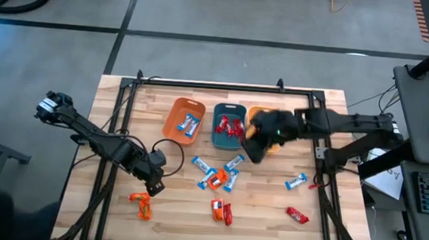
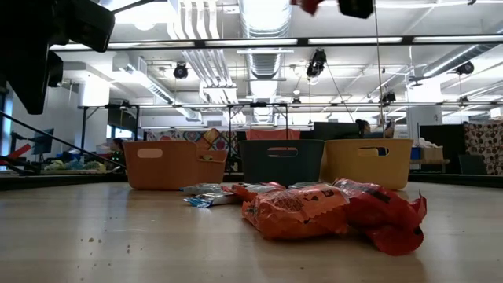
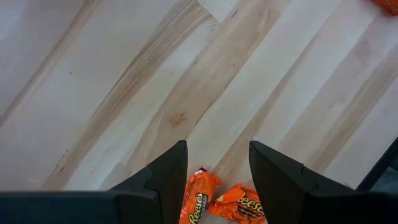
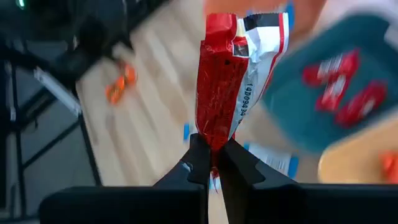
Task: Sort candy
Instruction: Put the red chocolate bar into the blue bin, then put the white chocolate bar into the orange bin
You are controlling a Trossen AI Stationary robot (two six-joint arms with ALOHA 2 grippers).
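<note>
Above the teal bin: right gripper (image 4: 213,163) is hanging over the bins' near edge, fingers pinching the bottom seam of a red candy (image 4: 235,74) so the wrapper is standing up clear of the pads.
Why held there: teal bin (image 1: 218,138) is already carrying red candies (image 1: 230,126), so this one is likely heading for the same place; a release over the basin would let it drop in with its kind.
Left gripper (image 3: 215,163): hovering low over the table's front left, fingers standing apart and holding nothing, two orange candies (image 3: 221,202) lying just beyond the tips, which looks like lining up for the next pick.
Orange bin (image 1: 176,121): holding blue-and-white candies (image 1: 190,123).
Yellow bin (image 2: 369,163): sitting right of the teal one, mostly hidden under the right arm from above; an orange piece is showing inside in the right wrist view.
Loose candy: a mixed cluster (image 1: 217,175) is lying mid-table before the bins, a red-and-orange pair (image 1: 221,210) nearer the front, one blue-and-white piece (image 1: 296,182) and one red piece (image 1: 296,214) off to the right.
Progress: sorting is looking partly done, with roughly a dozen pieces waiting on the wood.
</note>
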